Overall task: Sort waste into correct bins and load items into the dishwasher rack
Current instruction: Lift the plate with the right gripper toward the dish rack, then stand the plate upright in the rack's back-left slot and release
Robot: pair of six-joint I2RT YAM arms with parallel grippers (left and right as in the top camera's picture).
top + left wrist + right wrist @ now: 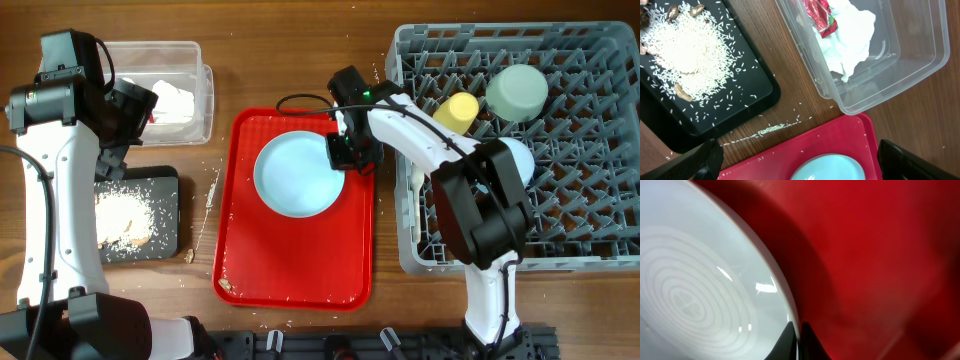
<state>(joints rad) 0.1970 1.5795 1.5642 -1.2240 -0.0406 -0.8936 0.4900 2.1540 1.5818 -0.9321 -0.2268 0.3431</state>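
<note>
Closest to the action, the right fingers (350,153) are pressed together on the right-hand rim of the light blue plate (298,175), pinching that thin edge as far as the wrist view shows. The plate lies flat on the red tray (300,270), near the tray's far end. It looks like hard, glossy plastic: stiff and light, not likely to break, but slick. A grip on one edge lets the rest hang and swing, so I'd expect it to want to slip or twist once it leaves the tray. The rim is the only place to take it, since it sits flush. Just to the right stands the grey rack (600,150), with a yellow cup (457,110) and a pale green bowl (517,90) already among its pegs. Across the bench (300,60), the left fingers (132,105) hang spread wide and hold nothing. Below them are the black tray (165,190) with its heap of rice (125,215), and beyond it the clear tub (205,90) holding white napkins (170,100) and a red wrapper (821,15).
</note>
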